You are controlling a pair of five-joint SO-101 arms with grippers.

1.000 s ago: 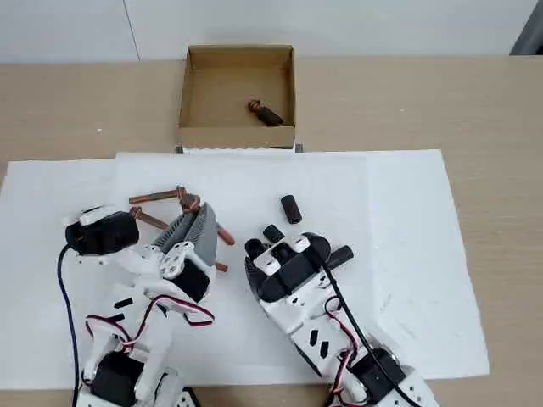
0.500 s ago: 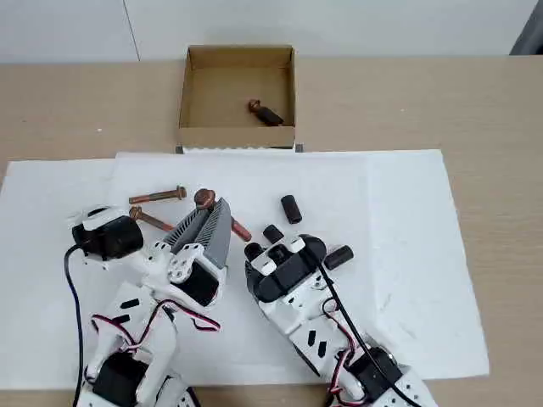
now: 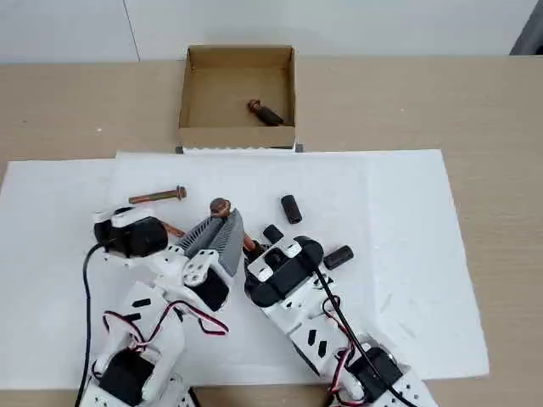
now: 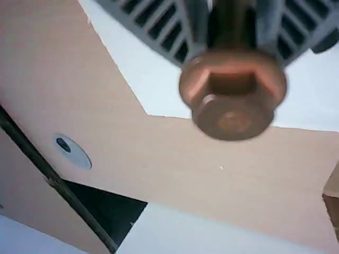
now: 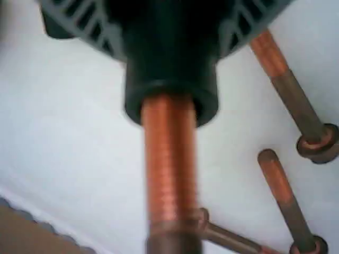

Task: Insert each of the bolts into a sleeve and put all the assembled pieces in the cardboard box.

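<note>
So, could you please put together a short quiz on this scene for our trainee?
1. True or false: the cardboard box is empty.
2. What does the left gripper hold? A a bolt; B a sleeve; C nothing.
3. Fill in: the right gripper holds a black ____.
Key: 1 false, one assembled piece lies inside; 2 A; 3 sleeve.

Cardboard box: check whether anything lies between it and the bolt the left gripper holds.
Nothing visible does. Between the bolt in the left gripper and the cardboard box lies bare white paper; a loose bolt lies off to the side.
</note>
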